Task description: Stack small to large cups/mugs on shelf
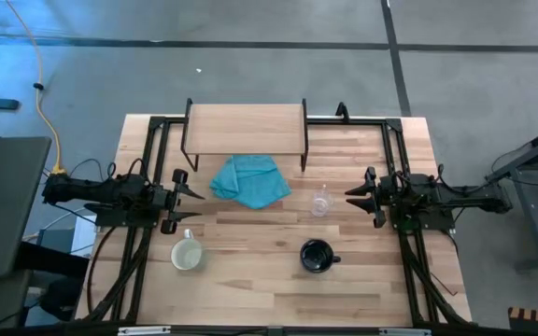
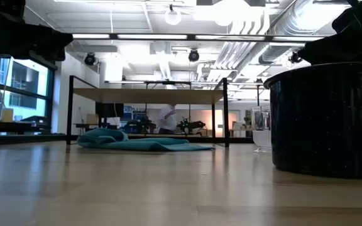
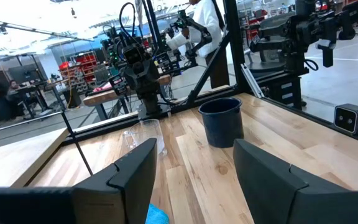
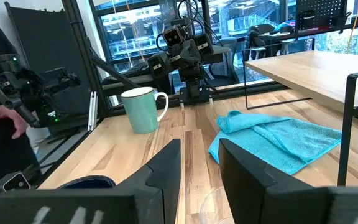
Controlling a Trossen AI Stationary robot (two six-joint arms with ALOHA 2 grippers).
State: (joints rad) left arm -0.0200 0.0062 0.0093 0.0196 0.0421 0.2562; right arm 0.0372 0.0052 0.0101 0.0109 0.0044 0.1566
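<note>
Altogether, three vessels are counted on the worktop [image 1: 362,280], and none of them is placed on the shelf [image 1: 245,128]. One pale white-green mug [image 1: 187,255] is seen upright near the left front, just beside the left pincer [image 1: 196,206]. One black mug [image 1: 317,256] is standing toward the right front, with its handle turned to the right. One clear glass cup [image 1: 320,203] is found between the blue cloth [image 1: 249,181] and the right pincer [image 1: 353,200], near the fingertips but not touched by them.

One shelf is seen at the far edge of the worktop, a light-wood board on thin black legs, and nothing is carried on its top. The single cloth is lying crumpled in front of it, partly under its front edge.

Two arms are counted, one at each side, both kept well above the worktop and pointed toward each other. The left pincer is about half open and nothing is held in it. The fingers of the right pincer [image 4: 166,163] are parted by a narrow gap, and nothing is held between them either.
</note>
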